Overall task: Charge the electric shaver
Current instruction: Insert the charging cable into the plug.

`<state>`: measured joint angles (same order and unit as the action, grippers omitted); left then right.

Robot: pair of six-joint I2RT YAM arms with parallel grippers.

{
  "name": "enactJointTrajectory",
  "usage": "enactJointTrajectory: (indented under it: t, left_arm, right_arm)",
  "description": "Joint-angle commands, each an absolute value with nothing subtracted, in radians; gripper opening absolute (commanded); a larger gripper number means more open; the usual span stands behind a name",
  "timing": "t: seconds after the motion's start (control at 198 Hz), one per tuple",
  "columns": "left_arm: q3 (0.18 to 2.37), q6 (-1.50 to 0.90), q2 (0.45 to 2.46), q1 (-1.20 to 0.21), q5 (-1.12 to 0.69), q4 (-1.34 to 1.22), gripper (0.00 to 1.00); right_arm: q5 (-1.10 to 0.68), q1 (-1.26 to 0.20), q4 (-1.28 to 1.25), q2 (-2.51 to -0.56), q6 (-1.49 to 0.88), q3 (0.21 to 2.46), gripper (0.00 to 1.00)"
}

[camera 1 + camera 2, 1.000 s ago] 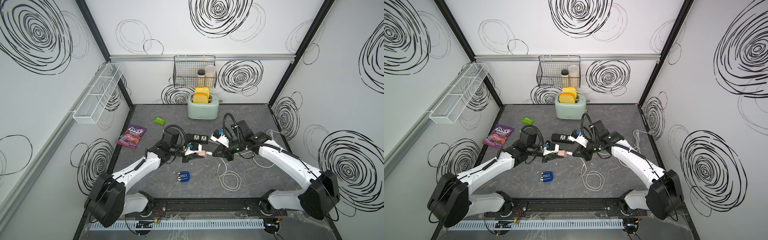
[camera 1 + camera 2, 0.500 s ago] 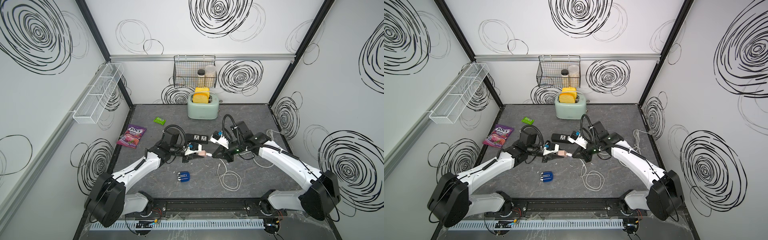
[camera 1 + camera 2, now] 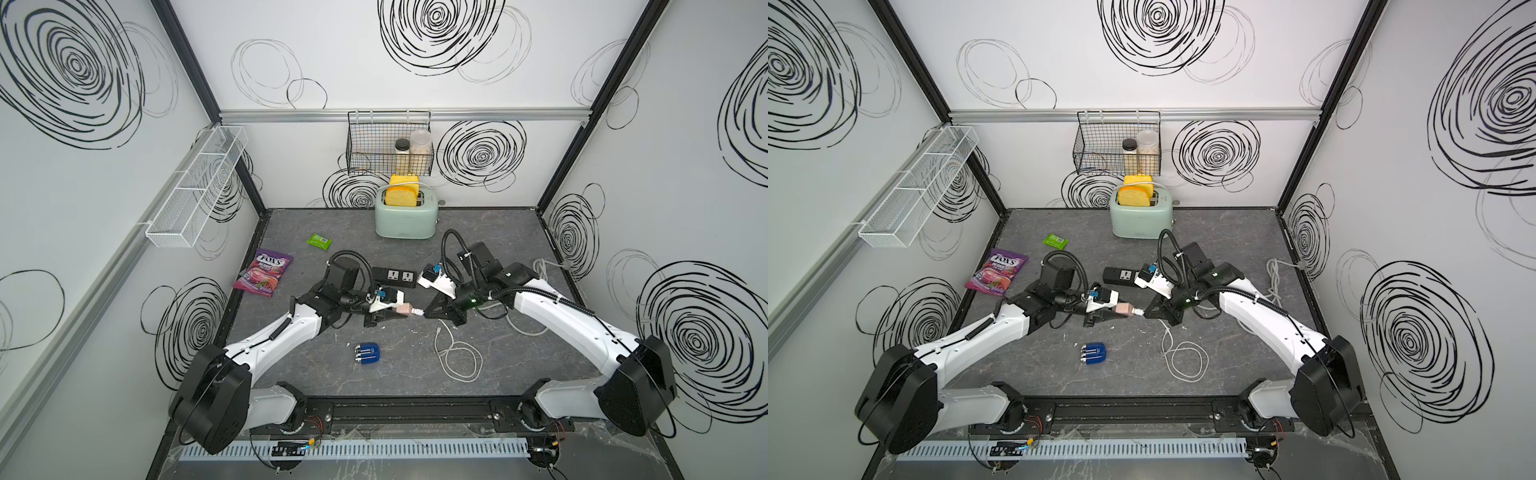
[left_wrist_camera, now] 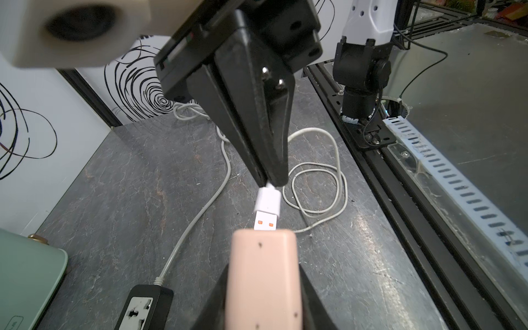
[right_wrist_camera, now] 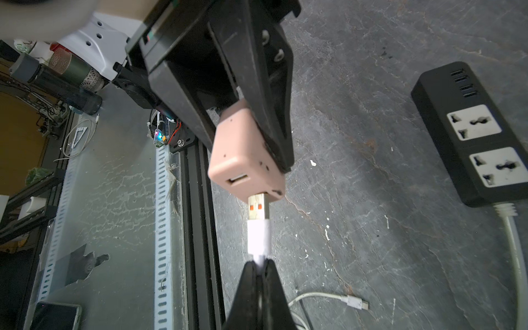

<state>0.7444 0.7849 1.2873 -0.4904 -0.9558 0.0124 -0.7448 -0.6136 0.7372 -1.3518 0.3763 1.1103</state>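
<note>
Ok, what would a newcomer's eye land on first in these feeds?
The two grippers meeting nose to nose at centre: the left gripper holds a pink adapter, and the right gripper pinches a white USB plug whose metal tip meets the adapter's face. Next, the blue shaver lying alone on the table nearer the robot's base, and the mint toaster with yellow slices by the back wall.

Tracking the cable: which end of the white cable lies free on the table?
The small connector; the wide USB plug is held by the right gripper at the pink adapter.
</note>
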Motion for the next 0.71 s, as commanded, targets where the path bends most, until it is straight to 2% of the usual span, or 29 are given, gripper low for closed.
enactJointTrajectory:
  t: [0.0,0.435,0.703]
  left_arm:
    - [0.778,0.827,1.297,-0.509,-0.98,0.018,0.0]
    - [0.779,0.8,1.276,-0.514,-0.989,-0.016,0.0]
    - [0.774,0.788,1.273,-0.494,-0.968,-0.05,0.0]
  right_arm:
    - [-0.77,-0.624,0.768,-1.368,0.407,1.167,0.0]
    - [-0.822,-0.624,0.74,-1.404,0.392,1.171,0.0]
    - [-0.801,-0.628,0.809,-1.413,0.401,1.215,0.0]
